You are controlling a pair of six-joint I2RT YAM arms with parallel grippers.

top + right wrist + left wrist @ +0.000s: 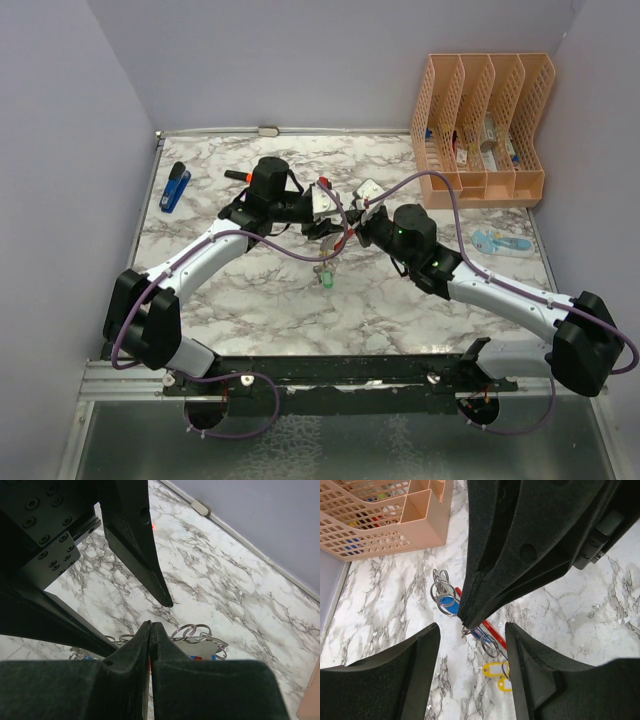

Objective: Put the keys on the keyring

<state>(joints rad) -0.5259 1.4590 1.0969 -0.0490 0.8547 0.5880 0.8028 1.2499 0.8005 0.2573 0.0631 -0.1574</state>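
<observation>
The right gripper (151, 626) is pinched fully shut with its tip at the keyring; I can't tell whether it actually has the wire or just presses there. The left gripper (472, 629) stands about half open, empty, one finger on each side of the keyring and of the right tip.

Keyring: at the right tip, over the marble table (250, 300); whether it is held up I can't tell. Its red side shows, and so does the silver side beside it. The peach organiser (480, 185) is well apart, to its far right.

Keys vs keyring:
- blue key (449, 605): against the red side, at the end toward the organiser, with small split rings (192, 630) bunched on it
- yellow keys (495, 669): two of them, just beside the other end of the red side
- green key (325, 281): below the keyring on the near side

Progress, my read: mid-task. Everything is gathered at the keyring, but the frames don't show any key threaded through it, since the loops overlap and the fingers cover the gate. The green one is below it. Left to do: confirm each key is on the loop, thread the rest, let go.
</observation>
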